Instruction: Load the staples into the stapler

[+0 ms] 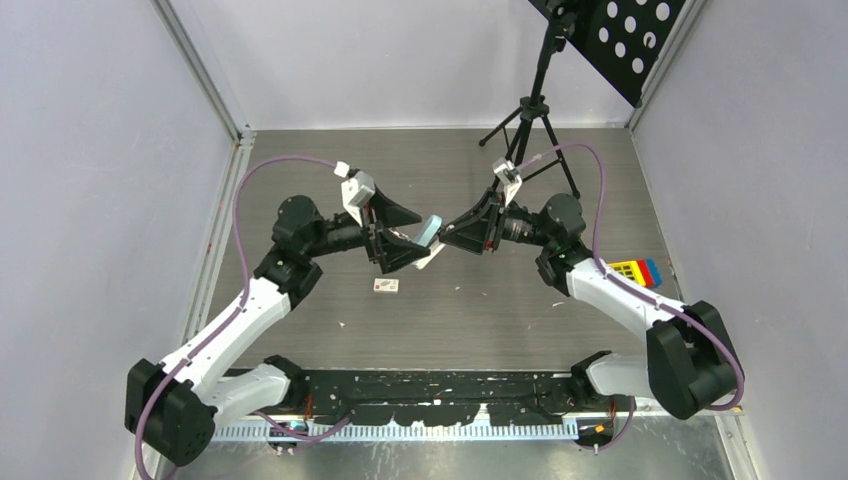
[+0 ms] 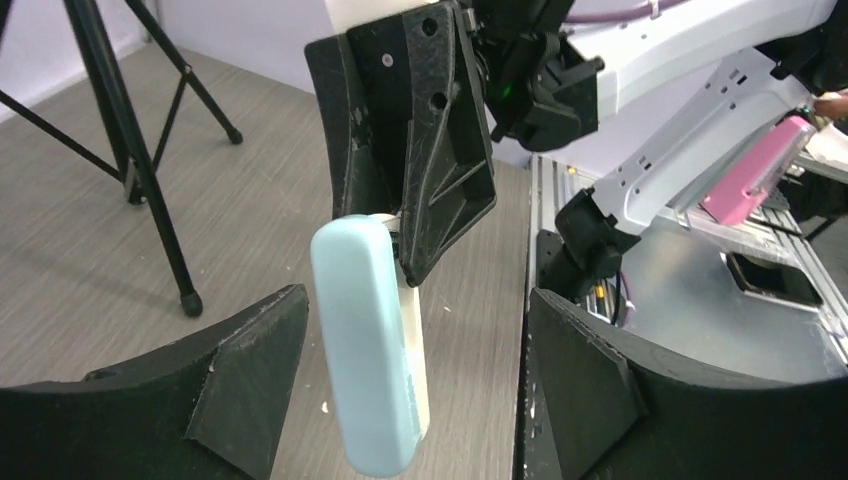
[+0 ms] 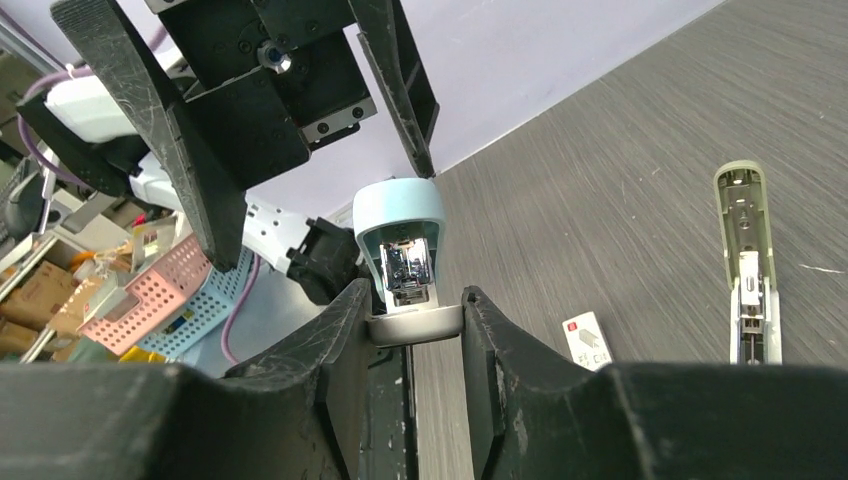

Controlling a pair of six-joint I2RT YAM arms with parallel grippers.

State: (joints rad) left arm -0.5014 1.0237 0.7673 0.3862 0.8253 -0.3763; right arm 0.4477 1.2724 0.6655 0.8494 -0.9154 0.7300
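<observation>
Nearest the arm bases, the staple box (image 1: 385, 286) lies flat on the worktop (image 1: 480, 330), touched by neither arm; I cannot tell whether it has been opened, and no loose strip shows beside it. Near the box, seen whole only from the right wrist, a pale-green stapler (image 3: 745, 250) lies swung open on the worktop with its metal rail facing up.

Above these, in the air, the two arms meet. The right tool (image 3: 415, 300) is clamped across the white base of the light-blue stapler (image 3: 400, 215), holding it up with its front end towards that wrist camera, the metal magazine showing inside the blue cap. The left tool (image 2: 415, 310) stands wide open, one finger on each side of the blue body and clear of it, holding nothing.

Beyond them a black tripod (image 1: 535, 115) stands at the far edge of the worktop.

As for progress, little of the loading looks done: the blue stapler is lifted and presented, but its cap does not appear swung back, no staples are in either tool, and none can be seen going in; opening the magazine, fetching a strip from the box, seating it and closing up all seem left to do.
</observation>
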